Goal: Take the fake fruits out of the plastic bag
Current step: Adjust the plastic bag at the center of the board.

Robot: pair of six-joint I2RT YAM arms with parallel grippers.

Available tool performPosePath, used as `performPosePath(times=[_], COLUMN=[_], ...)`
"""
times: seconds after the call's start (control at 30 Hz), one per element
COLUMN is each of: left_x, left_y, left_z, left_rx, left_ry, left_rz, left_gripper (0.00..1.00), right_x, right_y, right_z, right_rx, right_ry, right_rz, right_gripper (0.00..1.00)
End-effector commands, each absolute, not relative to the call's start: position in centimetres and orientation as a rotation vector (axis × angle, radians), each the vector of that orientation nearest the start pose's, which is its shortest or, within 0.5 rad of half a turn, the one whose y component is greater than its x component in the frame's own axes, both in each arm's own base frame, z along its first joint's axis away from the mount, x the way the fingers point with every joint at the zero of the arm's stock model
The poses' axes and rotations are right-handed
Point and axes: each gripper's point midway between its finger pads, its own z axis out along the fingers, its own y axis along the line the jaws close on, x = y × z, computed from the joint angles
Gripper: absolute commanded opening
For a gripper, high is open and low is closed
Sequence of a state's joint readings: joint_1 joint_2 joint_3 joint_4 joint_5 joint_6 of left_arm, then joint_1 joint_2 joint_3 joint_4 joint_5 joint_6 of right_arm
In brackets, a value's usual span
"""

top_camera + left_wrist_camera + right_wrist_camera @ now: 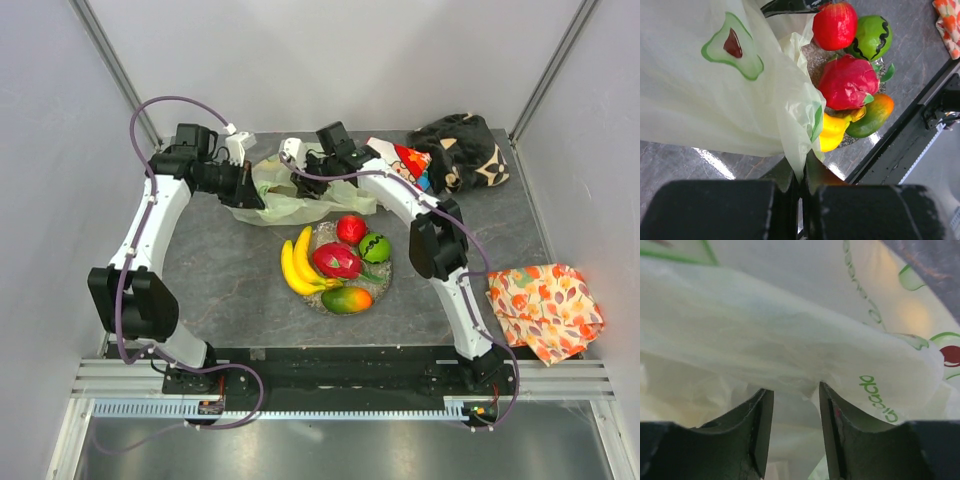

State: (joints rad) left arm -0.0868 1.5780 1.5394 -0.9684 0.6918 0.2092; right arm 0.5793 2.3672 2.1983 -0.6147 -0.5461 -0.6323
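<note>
Toward the far side of the grey surface [230, 290], the plastic bag [305, 200] is lying crumpled just behind a round dish [383, 280]. On the dish, bananas [297, 265], a dragon fruit [336, 260], an apple [351, 229], a small watermelon and a mango [347, 299] are sitting packed together. A white printed cloth [408, 162] and a dark patterned cloth [462, 150] are crowding the far right corner, and an orange leaf cloth [545, 305] is lying well apart at the right edge. Bare surface is stretching away on the dish's near left. The left pincer [801, 172] is pressing together on a gathered edge of the bag. The right pincer [792, 392] is standing partly spread, its tips pushing against a thick fold of the bag. It is not gripping anything.
</note>
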Motion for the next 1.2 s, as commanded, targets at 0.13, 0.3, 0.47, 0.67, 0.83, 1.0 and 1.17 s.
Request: performPosePath(times=[0.13,0.3,0.47,0.67,0.83,1.0,1.17], left_x=[32.8,29.4,24.2,19.1,17.1,19.0,20.3], left_y=[-13.4,-11.5,-9.2,-7.3,-5.7,-5.3,-5.2], left_z=[26.2,28.3,28.7,26.9,21.9,20.6,21.0], left_rx=[0.735,0.807,0.866,0.968,1.039,1.043,1.083], left_ry=[2.275,2.254,2.29,2.375,2.551,2.531,2.523], left_rz=[-0.81,-0.712,-0.552,-0.471,-0.457,-0.398,-0.394], left_gripper=[0.02,0.02,0.01,0.02,0.02,0.02,0.02], right_x=[57.4,57.2,52.1,47.0,43.7,44.9,44.8], right_y=[40.0,40.8,44.6,46.0,44.4,42.8,42.2], right_z=[15.4,19.9,23.3,26.3,23.0,20.5,20.0], right_rx=[-1.12,-1.103,-1.162,-1.182,-1.265,-1.291,-1.327], right_ry=[1.659,1.544,1.489,1.515,1.618,1.657,1.659], right_rz=[0.25,0.236,0.467,0.788,0.794,0.646,0.609], right_gripper=[0.59,0.6,0.61,0.59,0.59,0.73,0.78])
